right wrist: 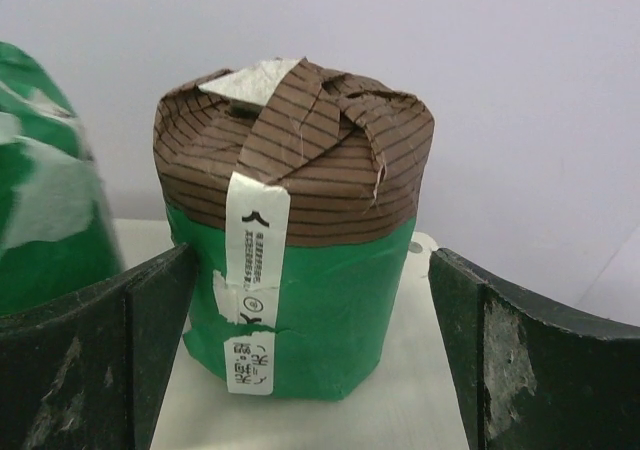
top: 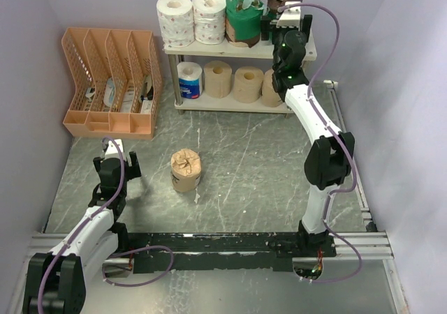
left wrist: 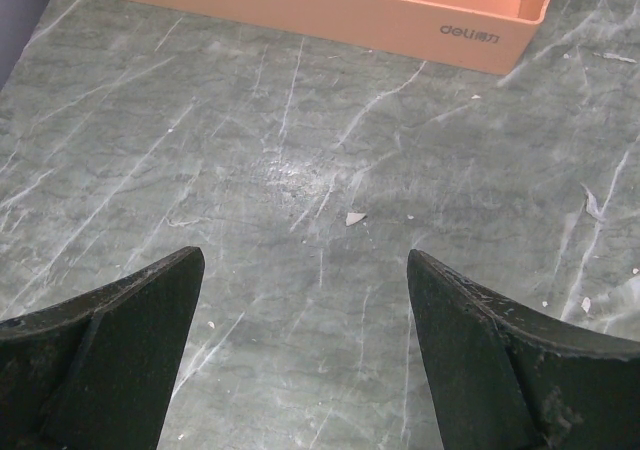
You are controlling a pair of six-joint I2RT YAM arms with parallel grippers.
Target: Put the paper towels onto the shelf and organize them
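Enclosing the veined grey tabletop [top: 265, 160] and shelf [top: 209, 49] stand lilac walls [top: 28, 84].

Pale lilac walls [top: 105, 0], grey marbled tabletop [top: 244, 160]

left arm folded low near its base, left end effector [left wrist: 305, 258] tipped down and forward, fingers wide apart, gripping nothing; right arm stretched far forward and raised, right end effector [right wrist: 312, 260] about level, fingers spread wide, nothing clamped
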